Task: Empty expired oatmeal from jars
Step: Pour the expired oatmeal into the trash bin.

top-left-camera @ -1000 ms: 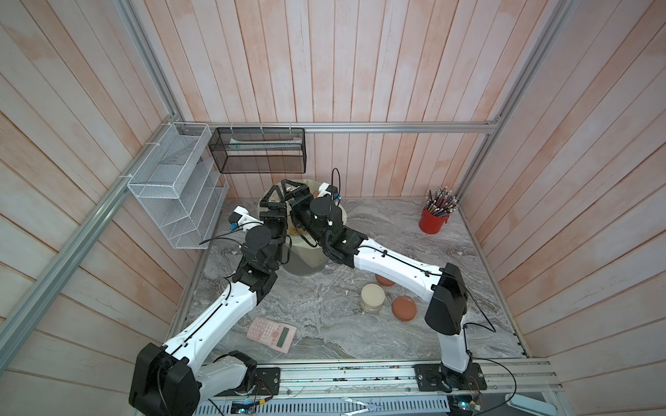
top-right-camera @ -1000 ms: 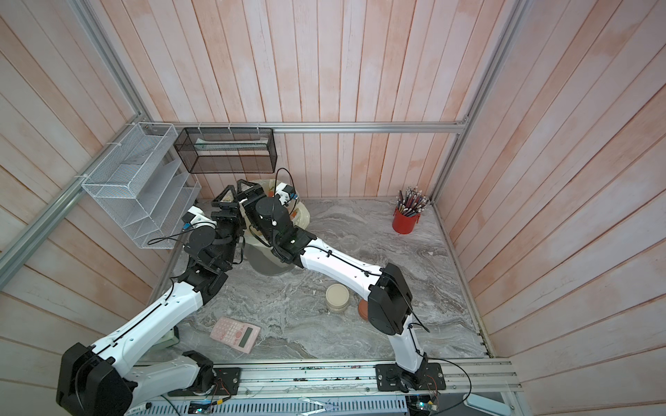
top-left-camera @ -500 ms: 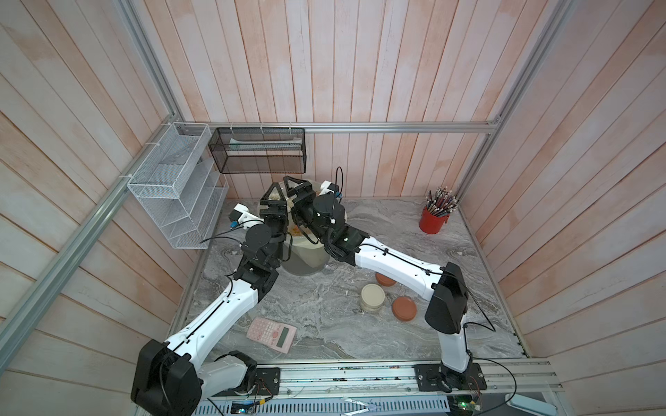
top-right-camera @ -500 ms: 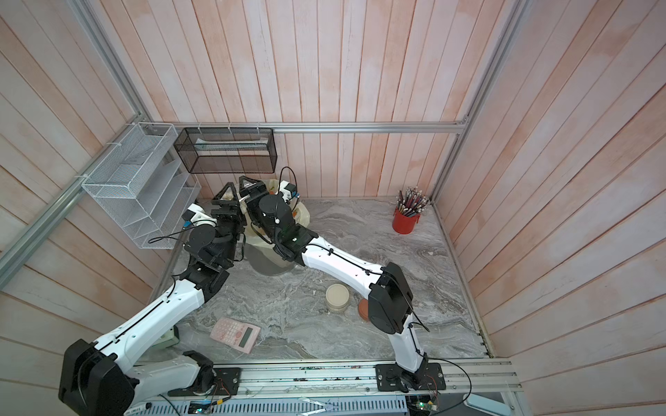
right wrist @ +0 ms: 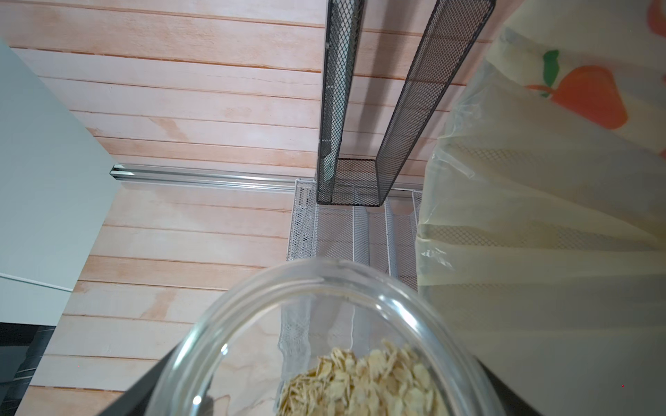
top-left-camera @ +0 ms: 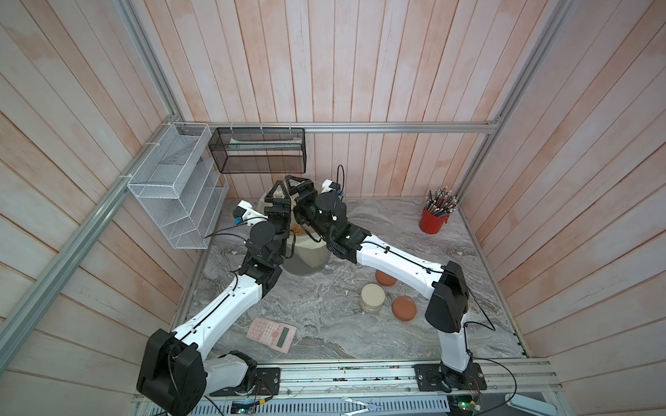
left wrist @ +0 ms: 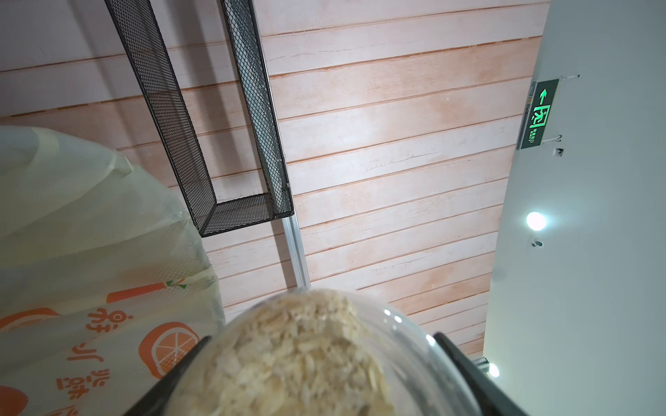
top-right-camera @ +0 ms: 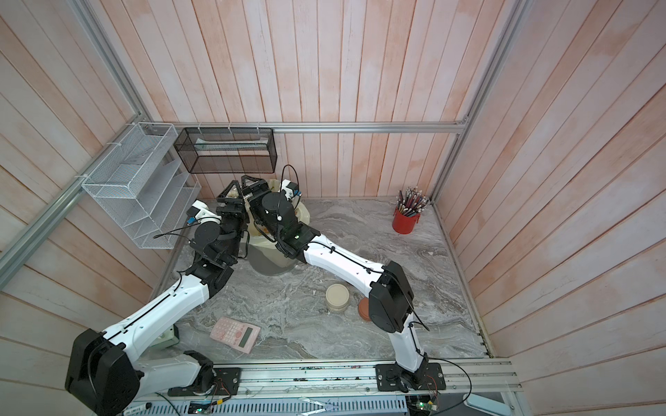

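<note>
My left gripper (left wrist: 320, 340) is closed on the fuller jar (left wrist: 403, 353). The two dark left fingers (left wrist: 173, 374) press its clear wall from either side, and pale oatmeal (left wrist: 288, 345) is packed against the glass between them.

My right gripper (right wrist: 324, 360) clasps the emptier jar (right wrist: 317, 317), with the right fingers (right wrist: 144, 392) set wide at its flanks. The jar's ridged rim is at the end away from my wrist, and a smaller heap of oatmeal (right wrist: 360, 385) lies at the wrist end.

Just beside both pairs of fingers hangs a cream bin liner (left wrist: 90, 234) printed with oranges. In both top views my two grippers stand close together, side by side, above the grey bin (top-left-camera: 308, 263) that it lines.

Beyond the fingertips, a black mesh shelf (left wrist: 234, 212) is fixed to the plank wall, with a white wire rack (right wrist: 335, 230) next to it.

Back from the fingers, toward my arm bases, a cream-lidded jar (top-left-camera: 372, 297) stands closed on the marble table (top-left-camera: 324, 324). Two orange lids (top-left-camera: 404, 307) lie near it, one partly under my right arm. I cannot tell whether jars sit beneath them.

A pink calculator (top-left-camera: 271, 333) lies nearer my left base. A red pencil cup (top-left-camera: 432, 221) stands well apart from the fingers, on my right side by the wall.
</note>
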`<state>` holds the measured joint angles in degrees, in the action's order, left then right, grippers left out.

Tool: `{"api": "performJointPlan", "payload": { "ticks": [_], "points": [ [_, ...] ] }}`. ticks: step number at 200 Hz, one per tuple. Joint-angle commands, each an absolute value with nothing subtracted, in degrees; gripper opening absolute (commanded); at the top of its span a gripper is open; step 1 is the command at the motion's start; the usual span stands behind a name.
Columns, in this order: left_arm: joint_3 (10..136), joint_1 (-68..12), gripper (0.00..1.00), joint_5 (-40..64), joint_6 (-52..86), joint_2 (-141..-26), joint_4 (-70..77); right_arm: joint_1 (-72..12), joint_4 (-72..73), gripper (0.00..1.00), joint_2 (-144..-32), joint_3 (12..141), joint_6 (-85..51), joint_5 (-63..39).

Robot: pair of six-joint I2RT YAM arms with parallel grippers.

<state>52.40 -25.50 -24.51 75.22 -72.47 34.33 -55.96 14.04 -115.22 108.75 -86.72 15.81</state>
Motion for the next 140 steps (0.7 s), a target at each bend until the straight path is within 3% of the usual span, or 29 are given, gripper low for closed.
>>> {"api": "performJointPlan", "payload": {
  "ticks": [1, 140],
  "points": [
    [54.12, -25.04, 0.23, -24.52, 72.87, -73.39, 35.39, -56.31, 14.16, 0.95, -113.48, 111.24, -86.23, 12.2],
    [56.16, -23.48, 0.21, -24.06, 72.4, -76.1, 38.67, -55.46, 15.57, 0.98, -110.06, 105.36, -87.85, 9.13]
  ]
}}
